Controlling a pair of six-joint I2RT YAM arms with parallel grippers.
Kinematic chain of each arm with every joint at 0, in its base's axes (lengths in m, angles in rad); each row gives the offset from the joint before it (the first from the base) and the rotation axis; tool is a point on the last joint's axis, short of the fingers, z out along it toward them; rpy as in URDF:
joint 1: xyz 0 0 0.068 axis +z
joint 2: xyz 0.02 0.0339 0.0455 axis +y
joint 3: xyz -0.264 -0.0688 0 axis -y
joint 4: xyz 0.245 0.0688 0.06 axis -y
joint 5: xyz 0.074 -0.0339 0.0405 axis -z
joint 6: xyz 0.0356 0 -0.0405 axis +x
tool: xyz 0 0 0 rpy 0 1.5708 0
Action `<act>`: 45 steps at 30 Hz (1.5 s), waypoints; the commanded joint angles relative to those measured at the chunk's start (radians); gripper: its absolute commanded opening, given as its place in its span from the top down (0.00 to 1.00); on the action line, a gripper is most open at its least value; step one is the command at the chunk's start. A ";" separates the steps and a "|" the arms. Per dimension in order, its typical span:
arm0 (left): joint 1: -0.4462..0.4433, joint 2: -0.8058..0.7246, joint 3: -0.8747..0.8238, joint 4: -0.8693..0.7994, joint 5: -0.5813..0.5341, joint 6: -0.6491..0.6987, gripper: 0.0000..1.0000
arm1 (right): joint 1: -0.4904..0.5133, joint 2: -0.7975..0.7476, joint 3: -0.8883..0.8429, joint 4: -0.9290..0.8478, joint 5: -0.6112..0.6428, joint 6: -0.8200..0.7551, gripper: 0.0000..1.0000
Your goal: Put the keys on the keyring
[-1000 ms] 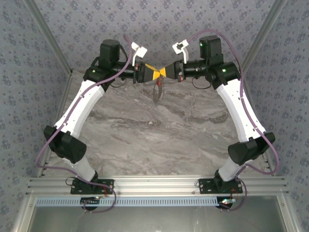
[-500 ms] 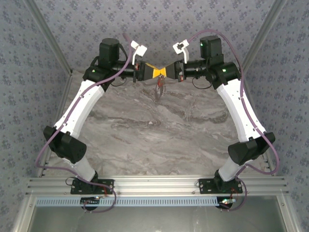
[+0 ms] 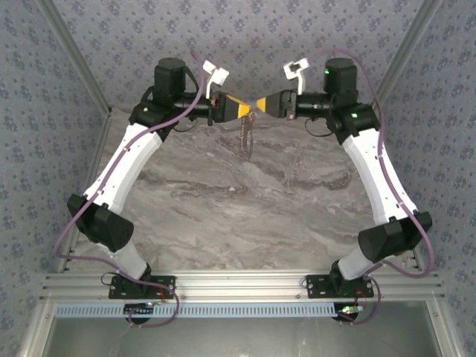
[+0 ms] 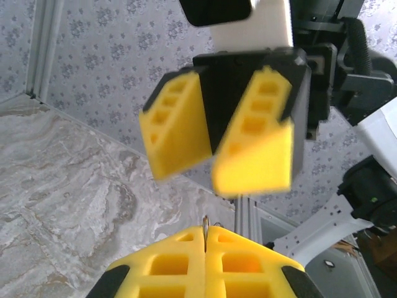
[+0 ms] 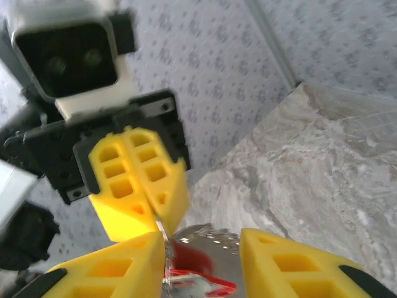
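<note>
From the top external camera, both arms reached to the far side of a grey marbled table (image 3: 223, 201), their yellow fingertips pointing at each other, close together above the surface. The left gripper (image 3: 245, 111) was clamped shut. The keyring (image 3: 246, 136), a thin grey loop, hung straight down just below the two tips. The right gripper (image 3: 266, 104) sat just beside the left one, its jaws slightly apart. The red keys were too small to pick out from here.

From the left wrist camera, the left gripper (image 4: 205, 239) showed at the bottom edge, its two yellow pads pressed together with a thin wire of the keyring (image 4: 205, 225) pinched in the seam. Facing it, blurred, the right gripper (image 4: 214, 171) had a clear gap between its fingers.

From the right wrist camera, the right gripper (image 5: 203, 241) was spread, one yellow finger at each lower corner. Shiny metal of the keyring (image 5: 205, 239) and the red keys (image 5: 186, 259) lay in the gap; whether either finger touched them could not be told. Opposite, the left gripper (image 5: 155, 211) was closed on a wire at its tip.
</note>
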 commanded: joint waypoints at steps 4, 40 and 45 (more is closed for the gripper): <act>0.004 -0.061 -0.012 0.153 -0.068 -0.062 1.00 | -0.103 -0.089 -0.196 0.552 -0.076 0.425 0.57; 0.008 -0.110 -0.082 0.281 -0.164 -0.124 1.00 | 0.072 -0.025 -0.197 0.580 -0.039 0.422 0.56; 0.010 -0.112 -0.089 0.285 -0.168 -0.125 1.00 | 0.073 -0.016 -0.179 0.579 -0.050 0.423 0.72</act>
